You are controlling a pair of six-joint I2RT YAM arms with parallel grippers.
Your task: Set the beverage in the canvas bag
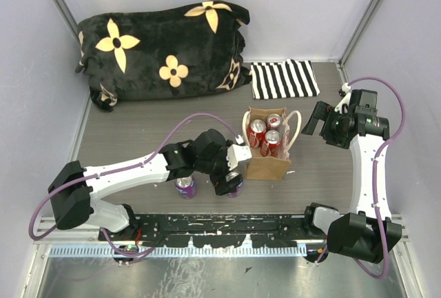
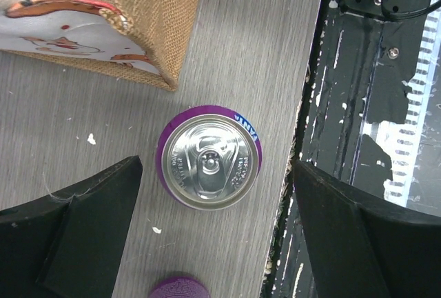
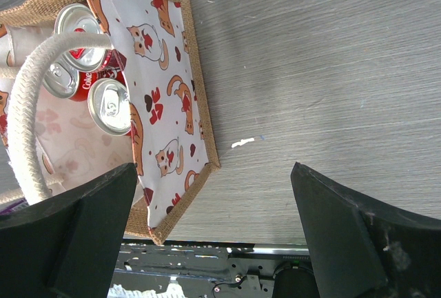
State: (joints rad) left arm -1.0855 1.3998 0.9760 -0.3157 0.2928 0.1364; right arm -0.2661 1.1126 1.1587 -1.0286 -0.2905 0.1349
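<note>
Top external shows us a purple can (image 1: 185, 187) at the left, and just right of it the left gripper (image 2: 217, 172), jaws spread wide either side of a second can (image 2: 209, 165) without touching it. That can stands on the table (image 2: 262, 56) beside the bag (image 1: 269, 167), at its near-left corner. The bag stands upright holding three red cans (image 1: 257, 127), and right of it we see the right gripper (image 1: 311, 120), jaws wide and empty.

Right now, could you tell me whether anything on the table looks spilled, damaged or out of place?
Nothing is spilled or tipped: the canvas bag and the purple can both stand upright. Only the black edge strip looks worn, chipped white in patches, and white flecks lie on the table.
</note>
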